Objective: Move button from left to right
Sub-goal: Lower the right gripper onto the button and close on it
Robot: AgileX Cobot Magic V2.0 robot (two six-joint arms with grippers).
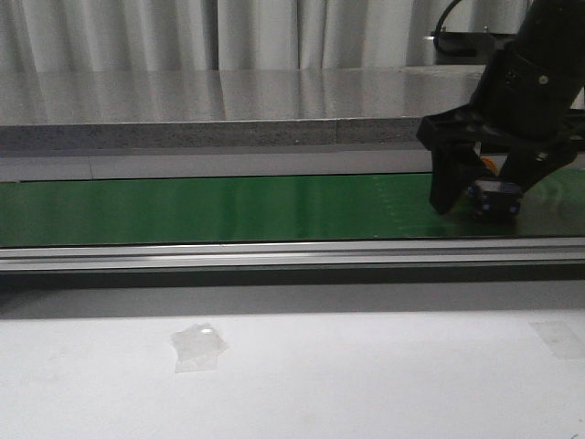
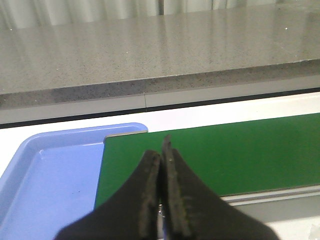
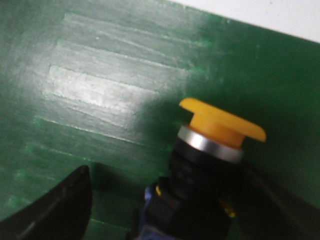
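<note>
**Listener:** Where was the button, and what did the step need?

**Operator:** In the front view the button (image 1: 494, 195) sat at the far right of the frame on the green belt (image 1: 228, 208), low between the fingers of the right gripper (image 1: 480, 197). I judged it was at the right end, so the step was the grasp. To do it well I would have made sure its dark body rested flat on the belt, closed the fingers evenly, then lifted straight up so the yellow head was not clipped.

**Listener:** How were the fingers?

**Operator:** The right ones stood apart. In the right wrist view, one finger (image 3: 55, 210) at lower left was clear of the button (image 3: 210, 170); the other lay close at lower right, contact unclear. The left gripper (image 2: 162, 200) was pressed closed on nothing, above a blue tray (image 2: 45, 185).
</note>
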